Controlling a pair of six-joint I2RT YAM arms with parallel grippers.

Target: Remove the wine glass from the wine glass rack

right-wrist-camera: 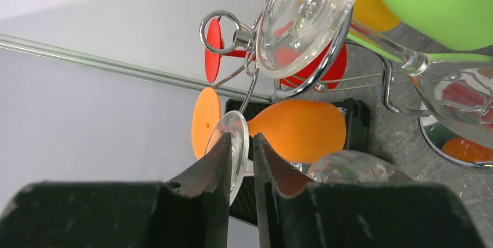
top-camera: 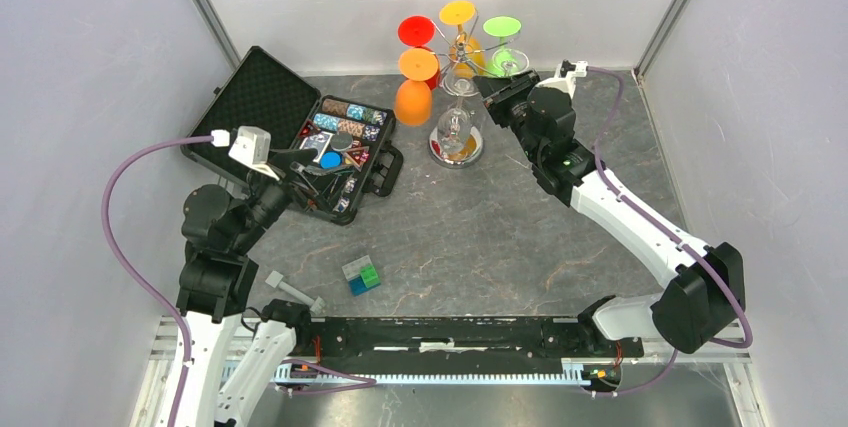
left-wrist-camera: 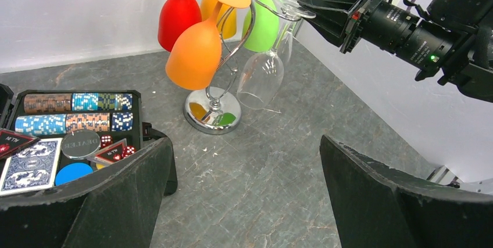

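I read the wine glass rack (left-wrist-camera: 212,121) as polished chrome wire with a mirror-bright base. On the rack, the wine glass (left-wrist-camera: 260,79) is clear, smooth glass, and the orange glass (left-wrist-camera: 195,56) is opaque with a soft sheen. Under the rack, the surface (left-wrist-camera: 279,166) looks like matt, veined grey stone.

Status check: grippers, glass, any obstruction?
Right gripper slightly open around clear wine glass foot; glass hangs on wine glass rack. Left gripper open, near poker case. Orange glass, second clear glass close alongside.
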